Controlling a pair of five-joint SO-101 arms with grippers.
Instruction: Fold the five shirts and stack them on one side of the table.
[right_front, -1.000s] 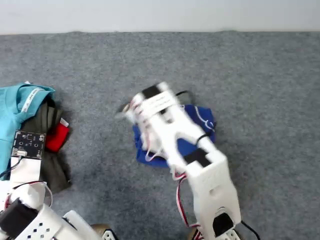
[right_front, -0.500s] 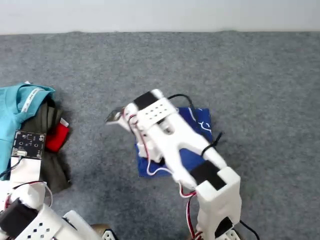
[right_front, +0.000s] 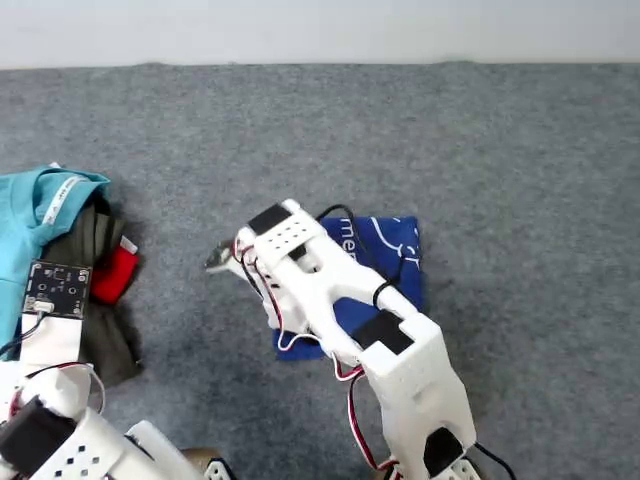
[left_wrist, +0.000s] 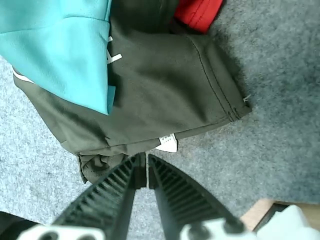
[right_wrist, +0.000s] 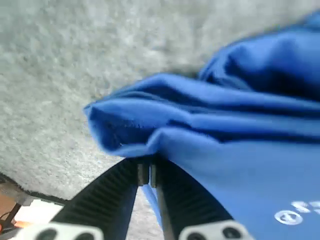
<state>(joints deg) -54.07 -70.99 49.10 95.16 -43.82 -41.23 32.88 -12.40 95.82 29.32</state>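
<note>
A folded blue shirt (right_front: 388, 262) with white print lies mid-table, partly under my right arm (right_front: 320, 290). In the right wrist view my right gripper (right_wrist: 145, 172) is shut, its tips pinching a raised folded edge of the blue shirt (right_wrist: 240, 165). At the left edge a teal shirt (right_front: 35, 215) lies over an olive shirt (right_front: 105, 340), with a red shirt (right_front: 112, 272) tucked between them. My left gripper (left_wrist: 146, 162) is shut with nothing in it, its tips just off the hem of the olive shirt (left_wrist: 165, 95), near the teal shirt (left_wrist: 55, 50) and the red shirt (left_wrist: 197, 12).
Grey carpet-like covering (right_front: 520, 150) spans the table, bare to the right and behind the blue shirt. A pale wall runs along the far edge. My left arm (right_front: 60, 440) sits at the front left corner.
My right arm's wrist has swung left and toward the front, uncovering more of the blue shirt's far right part. The left arm and the pile have not moved.
</note>
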